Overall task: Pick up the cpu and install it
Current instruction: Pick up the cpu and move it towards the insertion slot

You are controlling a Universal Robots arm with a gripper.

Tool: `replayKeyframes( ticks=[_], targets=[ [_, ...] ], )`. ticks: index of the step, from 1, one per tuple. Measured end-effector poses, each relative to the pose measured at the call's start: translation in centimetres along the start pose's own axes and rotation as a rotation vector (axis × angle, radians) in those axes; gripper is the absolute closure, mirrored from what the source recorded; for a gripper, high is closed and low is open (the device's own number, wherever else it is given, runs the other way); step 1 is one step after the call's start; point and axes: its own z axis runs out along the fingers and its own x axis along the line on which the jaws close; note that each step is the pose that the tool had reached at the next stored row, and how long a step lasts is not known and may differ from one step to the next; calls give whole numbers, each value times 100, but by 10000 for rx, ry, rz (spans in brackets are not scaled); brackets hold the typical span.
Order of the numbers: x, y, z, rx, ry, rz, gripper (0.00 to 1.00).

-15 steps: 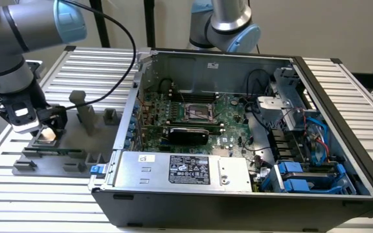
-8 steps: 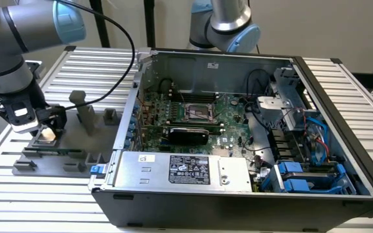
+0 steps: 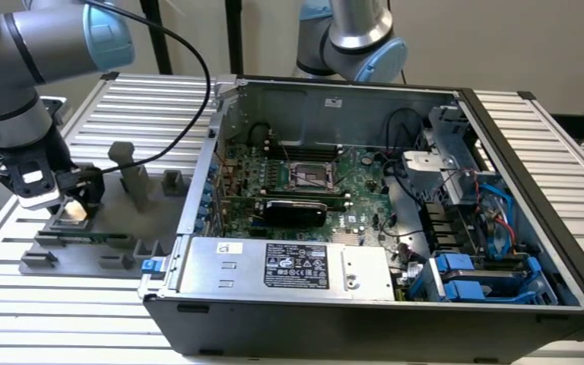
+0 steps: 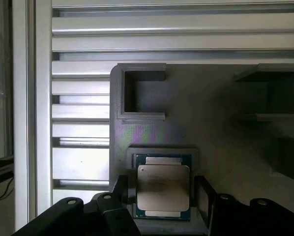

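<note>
Grey fixture: cpu (tool flanking edges)

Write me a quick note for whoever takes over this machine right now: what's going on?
Gripper: open, low over the grey fixture, with a finger on each side of the cpu and no grip on it.
Cpu: lies flat in its fixture pocket, to the exterior view's left of the open case.
Done: gripper lined up on the cpu.
Left: cpu not yet lifted, not yet in the motherboard socket, which looks empty.
</note>
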Motion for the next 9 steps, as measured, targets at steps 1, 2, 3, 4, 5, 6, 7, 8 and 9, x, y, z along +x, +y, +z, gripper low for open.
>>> replayKeyframes(
  ticks=[1,2,3,4,5,6,7,8,9],
  targets=[
    [0,1,2,3,-5,-1,35],
    [0,2,5,3,-11,-1,35],
    [0,3,8,3,-17,-1,35],
    [0,4,10,3,-22,-1,35],
    [0,5,12,4,-27,-1,35],
    [0,5,14,5,-31,-2,35],
    [0,6,15,5,-35,-1,35],
    [-1,7,16,5,-40,-1,35],
    [-1,8,17,6,-46,-2,35]
  ],
)
